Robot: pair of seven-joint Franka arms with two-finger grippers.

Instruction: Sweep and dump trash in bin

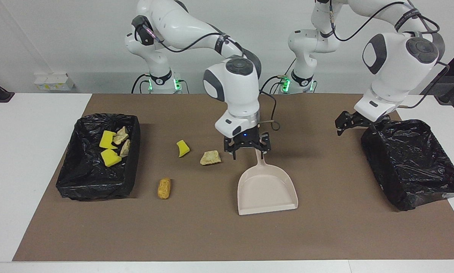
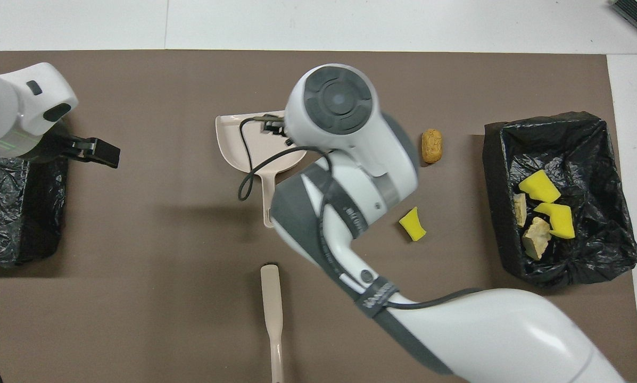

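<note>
Beige trash chunk [image 1: 210, 157] just beside right gripper [image 1: 247, 148], seemingly apart.

Two glossy white arms with rounded shells and dark grey joint caps, each cap marked with concentric rings. Black cables loop along both arms, strapped down by dark bands carrying small lettering. Green lights glow at the two bases. Each black tool, the right tool [image 1: 247, 146] and the left tool [image 1: 354, 123], sits under a white wrist block; a green light shows on the left one.
</note>
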